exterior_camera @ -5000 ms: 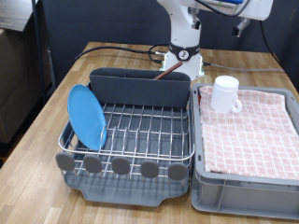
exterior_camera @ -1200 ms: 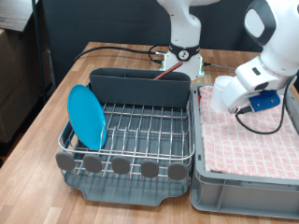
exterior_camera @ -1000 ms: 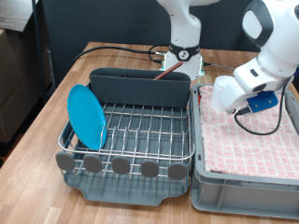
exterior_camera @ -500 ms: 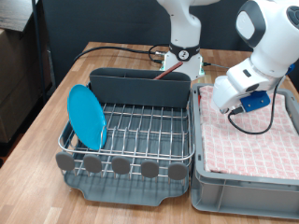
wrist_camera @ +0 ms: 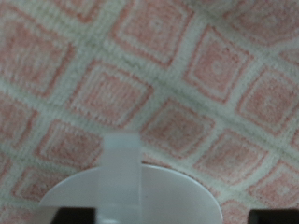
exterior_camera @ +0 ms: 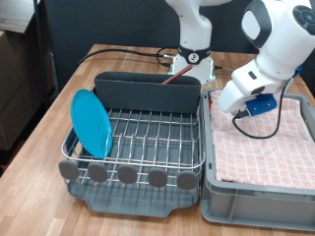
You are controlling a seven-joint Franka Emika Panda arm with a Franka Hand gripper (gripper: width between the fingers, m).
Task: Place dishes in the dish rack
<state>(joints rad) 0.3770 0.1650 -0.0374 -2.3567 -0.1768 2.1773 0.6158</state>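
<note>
Exterior view: plate (exterior_camera: 91,122) on edge in rack (exterior_camera: 138,138), hand (exterior_camera: 233,99) over cloth (exterior_camera: 266,143)

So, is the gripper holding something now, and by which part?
No, nothing yet. The gripper is down at the white handled mug on the red-checked cloth, but the tips of its fingers are still apart, in the wrist view.

A wooden desk (exterior_camera: 59,108) carried everything, its pale planks running toward the exterior view's top. On the exterior view's right sat a grey bin (exterior_camera: 246,202), lined with a red-checked cloth (exterior_camera: 261,147) that filled its top; the wrist view showed the same checked weave up close. Black cables (exterior_camera: 123,51) trailed across the desk behind, before a dark curtain (exterior_camera: 108,20).
</note>
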